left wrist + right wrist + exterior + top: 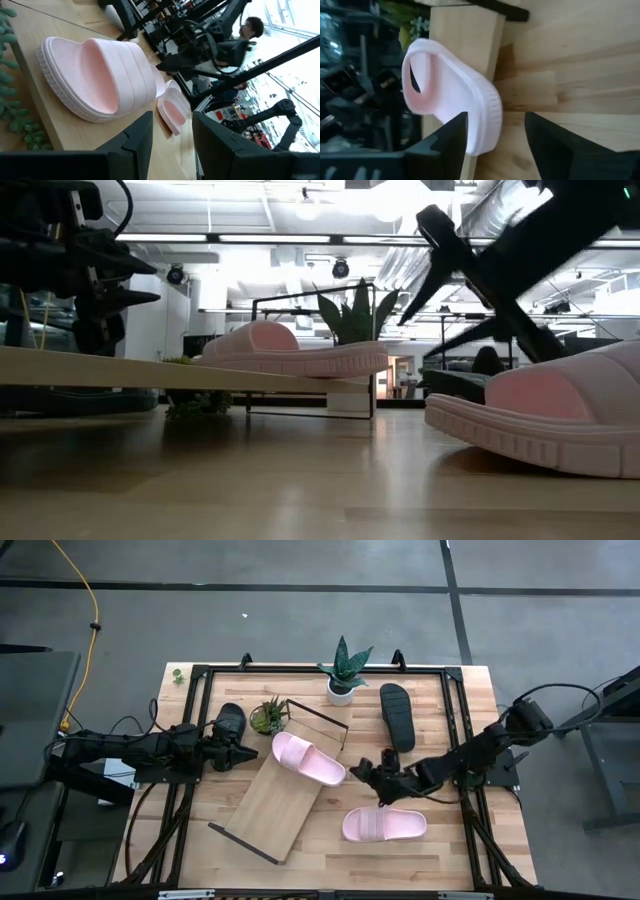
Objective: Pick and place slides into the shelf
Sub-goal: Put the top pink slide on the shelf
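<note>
So far, from above, one pink slide (308, 760) lies on the shelf (270, 812); a second pink slide (384, 825) and two black ones (397, 715) (229, 722) wait on the bench (440, 860). At bench height, nothing else is on the shelf. Left end effector (172, 137) gapes empty; right end effector (496, 135) likewise, just short of the shelved slide.

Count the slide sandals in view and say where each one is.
4. One pale pink slide lies on the light-wood shelf board; another pink slide on the table; one black slide beside the white-potted plant; another black slide near the left arm.
</note>
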Robot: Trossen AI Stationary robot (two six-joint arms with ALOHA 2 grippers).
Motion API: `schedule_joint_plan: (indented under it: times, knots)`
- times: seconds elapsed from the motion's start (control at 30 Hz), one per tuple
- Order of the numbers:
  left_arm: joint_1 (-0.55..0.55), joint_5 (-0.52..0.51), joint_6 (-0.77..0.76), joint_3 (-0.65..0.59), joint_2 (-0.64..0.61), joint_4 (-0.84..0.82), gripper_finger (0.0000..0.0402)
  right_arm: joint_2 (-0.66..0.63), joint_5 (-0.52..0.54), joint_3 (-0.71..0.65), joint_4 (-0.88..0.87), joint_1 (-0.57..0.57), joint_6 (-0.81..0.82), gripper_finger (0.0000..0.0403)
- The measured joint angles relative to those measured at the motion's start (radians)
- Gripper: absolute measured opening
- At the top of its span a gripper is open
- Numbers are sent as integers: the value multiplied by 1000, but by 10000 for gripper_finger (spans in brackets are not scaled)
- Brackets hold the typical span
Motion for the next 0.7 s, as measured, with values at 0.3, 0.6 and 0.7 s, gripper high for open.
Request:
schedule_joint_plan:
  times: [0.3,0.6,0.7]
  knots:
    - [0,-7,-4,0,0,0,127,2,26,-91,271,-33,-100,197]
    - [0,-7,-4,0,0,0,127,3,-97,-83,265,-85,-158,197]
    - [0,-7,-4,0,0,0,127,10,-125,-82,264,-85,-158,197]
